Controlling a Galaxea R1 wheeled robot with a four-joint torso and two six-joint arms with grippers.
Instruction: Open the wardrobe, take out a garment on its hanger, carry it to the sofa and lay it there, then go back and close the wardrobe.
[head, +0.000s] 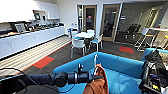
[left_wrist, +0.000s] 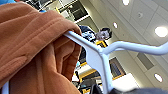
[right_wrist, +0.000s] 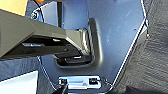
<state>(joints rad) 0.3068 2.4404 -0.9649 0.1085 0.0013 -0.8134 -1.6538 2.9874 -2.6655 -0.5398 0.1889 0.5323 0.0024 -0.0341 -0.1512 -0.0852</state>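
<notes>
My left arm reaches in from the left, and its gripper (head: 96, 76) is shut on the white hanger (head: 95, 59), whose hook stands up above it. The orange garment (head: 99, 85) hangs from the hanger over the seat of the blue sofa (head: 121, 67), which spreads across the lower middle and right. In the left wrist view the garment (left_wrist: 32, 50) is bunched close up and the hanger (left_wrist: 100, 56) runs across it. My right arm (head: 152, 73) is folded at the right edge, over the sofa's end. The wardrobe is out of view.
A white table (head: 84, 35) with white and blue chairs stands beyond the sofa. A long white kitchen counter (head: 30, 37) runs along the left wall. Red carpet patches (head: 43, 62) mark the dark floor. Wooden doors (head: 110, 22) are at the back. A person (left_wrist: 101, 35) appears in the left wrist view.
</notes>
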